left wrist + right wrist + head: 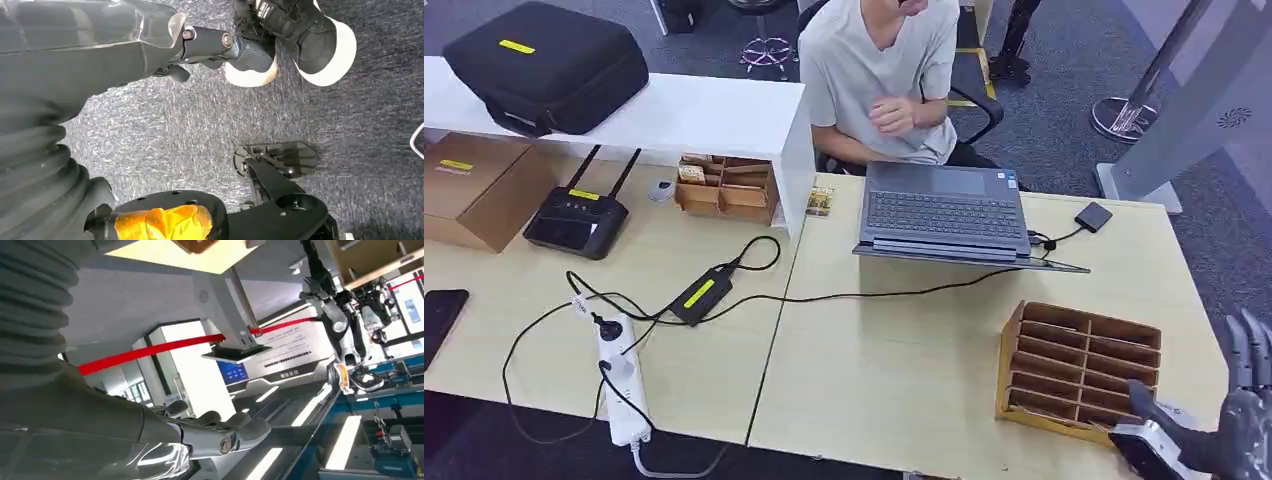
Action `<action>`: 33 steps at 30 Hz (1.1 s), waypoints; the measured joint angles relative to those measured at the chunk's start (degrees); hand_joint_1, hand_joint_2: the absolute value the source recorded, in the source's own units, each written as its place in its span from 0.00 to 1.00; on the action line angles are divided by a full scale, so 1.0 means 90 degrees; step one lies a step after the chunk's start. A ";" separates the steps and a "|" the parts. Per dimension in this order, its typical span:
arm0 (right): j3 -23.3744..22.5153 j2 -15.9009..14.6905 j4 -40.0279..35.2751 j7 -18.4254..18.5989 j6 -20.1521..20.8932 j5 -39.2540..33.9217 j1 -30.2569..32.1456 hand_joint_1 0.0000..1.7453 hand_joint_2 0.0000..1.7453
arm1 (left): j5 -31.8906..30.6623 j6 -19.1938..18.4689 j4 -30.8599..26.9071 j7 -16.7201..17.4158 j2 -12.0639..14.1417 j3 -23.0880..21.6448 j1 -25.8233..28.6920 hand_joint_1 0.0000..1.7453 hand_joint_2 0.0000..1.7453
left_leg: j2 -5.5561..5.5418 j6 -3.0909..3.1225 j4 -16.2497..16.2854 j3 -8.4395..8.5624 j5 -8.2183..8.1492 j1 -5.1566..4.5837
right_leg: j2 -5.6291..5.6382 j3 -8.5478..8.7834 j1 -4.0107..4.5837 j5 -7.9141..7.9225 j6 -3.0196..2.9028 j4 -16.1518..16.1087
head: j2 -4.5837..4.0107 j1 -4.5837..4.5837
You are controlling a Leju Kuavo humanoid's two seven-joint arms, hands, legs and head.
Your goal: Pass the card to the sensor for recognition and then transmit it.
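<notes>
Our right hand (1242, 400) sits high by the table's near right corner, fingers spread and straight, holding nothing. The right wrist view agrees: fingers (235, 432) extended, nothing in them. Left hand (220, 47) hangs down over the carpet, thumb and a finger stretched out and nothing held as far as we see, and though the rest is hidden, the hand is open.

The wooden card rack (1079, 370) is below the right hand, on its inner side and a bit fwd. We can't make out any card in its slots from here; too small. The small black box (1093, 216) on a cable, well fwd of the hand beside the laptop (944, 212), is prob. the sensor, but that's our guess.

Step in hand, we judge: reach for a card. To do it well:
- come over the rack from above, not from the side, or we shove it
- pinch one card only, by its top edge
- lift straight up before swinging fwd to the box
- watch the laptop cable on the way
</notes>
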 joint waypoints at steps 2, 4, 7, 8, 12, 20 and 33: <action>-0.0176 0.0200 -0.0054 -0.0200 0.0215 -0.0110 0.0165 0.00 0.00 | 0.0039 0.0012 0.0000 0.0000 -0.0002 0.0041 0.0000 0.00 1.00 | 0.0000 0.0000 -0.0002 -0.0001 0.0000 0.0000 | 0.0000 -0.0001 0.0000 -0.0004 -0.0005 0.0000 | 0.0000 0.0000; -0.0381 0.0444 -0.0112 -0.0352 0.0635 -0.0282 0.0284 0.00 0.00 | 0.0078 0.0032 0.0000 0.0000 -0.0002 0.0102 0.0001 0.00 1.00 | 0.0001 0.0000 -0.0003 -0.0001 -0.0001 0.0001 | 0.0000 -0.0002 0.0000 -0.0004 -0.0005 0.0000 | 0.0000 -0.0002; -0.0648 0.0721 -0.0187 -0.0404 0.0991 -0.0408 0.0420 0.00 0.00 | 0.0122 0.0068 0.0000 0.0000 -0.0007 0.0150 0.0001 0.00 1.00 | 0.0001 0.0000 -0.0003 -0.0002 -0.0001 0.0001 | 0.0000 -0.0002 0.0000 -0.0005 -0.0006 0.0000 | 0.0000 0.0002; -0.0720 0.0780 -0.0207 -0.0401 0.1072 -0.0450 0.0450 0.00 0.00 | 0.0131 0.0073 0.0000 0.0002 -0.0010 0.0168 0.0001 0.00 1.00 | 0.0002 0.0000 -0.0004 -0.0002 -0.0001 0.0001 | 0.0000 -0.0002 0.0000 -0.0005 -0.0006 0.0000 | 0.0000 -0.0002; -0.1011 0.1057 -0.0311 -0.0489 0.1677 -0.0484 0.0551 0.00 0.00 | 0.0170 0.0100 0.0000 0.0002 -0.0022 0.0243 -0.0001 0.00 1.00 | 0.0004 0.0000 -0.0003 0.0000 -0.0001 0.0000 | 0.0001 -0.0002 -0.0001 -0.0005 -0.0006 -0.0001 | 0.0000 0.0000; -0.1292 0.1438 -0.0738 -0.0795 0.2087 -0.0282 0.0855 0.00 0.00 | 0.0187 0.0146 0.0000 0.0002 -0.0029 0.0279 -0.0001 0.00 1.00 | 0.0005 0.0000 -0.0003 0.0000 -0.0001 0.0000 | 0.0002 -0.0002 0.0000 -0.0005 -0.0006 0.0000 | 0.0000 0.0000; -0.1295 0.1526 -0.0930 -0.0904 0.1975 0.0250 0.1005 0.00 1.00 | 0.0131 0.0151 0.0000 -0.0002 -0.0029 0.0279 -0.0005 0.00 1.00 | 0.0005 0.0000 -0.0003 0.0000 -0.0001 0.0000 | 0.0003 0.0000 0.0000 -0.0004 -0.0006 0.0000 | 0.0000 0.0000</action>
